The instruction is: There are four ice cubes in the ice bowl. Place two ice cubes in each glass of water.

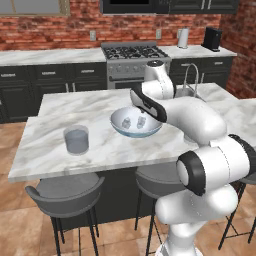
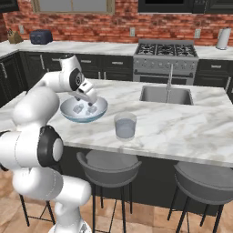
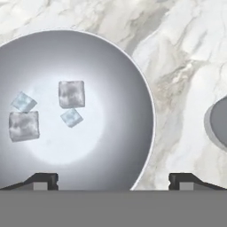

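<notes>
The ice bowl (image 1: 125, 132) (image 2: 82, 118) (image 3: 111, 88) sits mid-counter, wide and pale blue-grey. Several ice cubes lie loose in its bottom, among them two larger frosty ones (image 3: 71, 94) (image 3: 24, 125) and two smaller clear ones (image 3: 23, 102) (image 3: 71, 117). My gripper (image 1: 142, 115) (image 2: 89, 99) (image 3: 113, 181) hovers just above the bowl, open, with nothing between its fingers (image 3: 44, 179). One glass of water (image 1: 76, 139) stands to the bowl's left near the front edge. Another glass of water (image 2: 125, 125) stands to the bowl's right.
A grey round shape (image 3: 219, 122) is cut off by the hand view's right edge on the marble. A sink with faucet (image 2: 166, 94) lies behind right. Stools (image 1: 65, 192) (image 2: 109, 166) stand under the counter's front edge. My own arm hides part of the counter.
</notes>
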